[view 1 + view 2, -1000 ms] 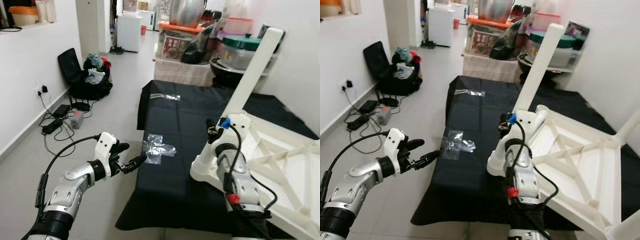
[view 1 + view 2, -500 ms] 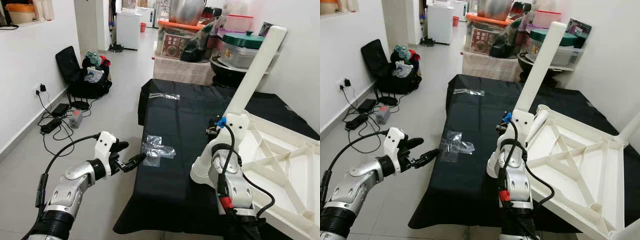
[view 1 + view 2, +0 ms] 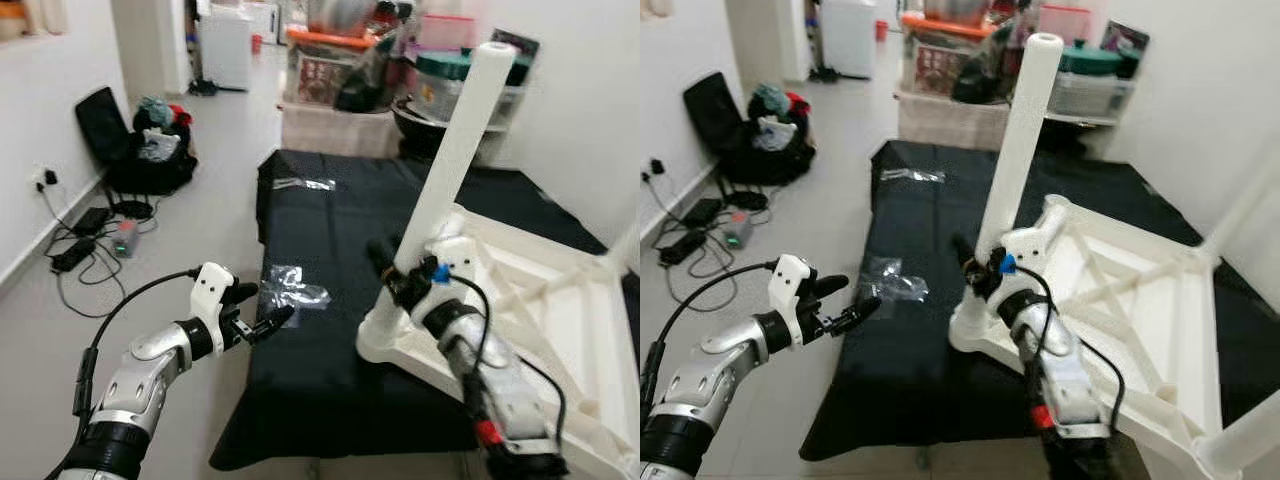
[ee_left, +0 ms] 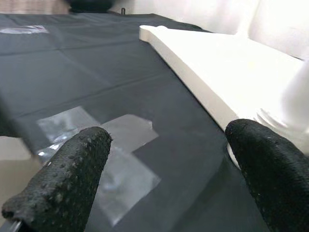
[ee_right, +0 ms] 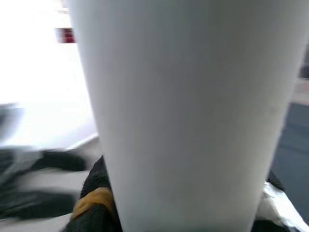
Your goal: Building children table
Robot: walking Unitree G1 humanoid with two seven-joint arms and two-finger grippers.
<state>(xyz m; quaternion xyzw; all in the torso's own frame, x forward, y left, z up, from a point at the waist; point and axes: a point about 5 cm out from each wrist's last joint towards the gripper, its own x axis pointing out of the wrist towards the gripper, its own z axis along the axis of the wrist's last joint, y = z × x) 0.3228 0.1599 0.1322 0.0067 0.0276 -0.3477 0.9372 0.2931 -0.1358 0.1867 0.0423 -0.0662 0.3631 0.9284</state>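
**Operator:** At the foot of the upright table leg (image 3: 455, 150), my right claw (image 3: 392, 272) is now wrapped around it, closed on the leg just above the socket. A second ago it sat a little higher, above that corner, and the leg leaned more steeply; now the leg stands closer to upright. I read that as the leg being seated or turned home.

**Spotter:** And the left?

**Operator:** My left claw (image 3: 262, 323) still hovers with its fingers (image 4: 72, 174) spread wide, holding nothing. Just ahead of it lie the crossed strips of clear tape on the black cloth (image 3: 320, 220); further out from it is the near corner of the upturned tabletop (image 3: 1140, 330).

**Spotter:** Room to move?

**Operator:** The tabletop's near corner rests close to the cloth's front edge, so I'd avoid pushing it towards me. Open floor (image 3: 190, 230) runs on the left claw's outer side. Beyond the right claw, storage bins (image 3: 450, 70) crowd the far end, and the wall (image 3: 1200, 110) closes its outer side.
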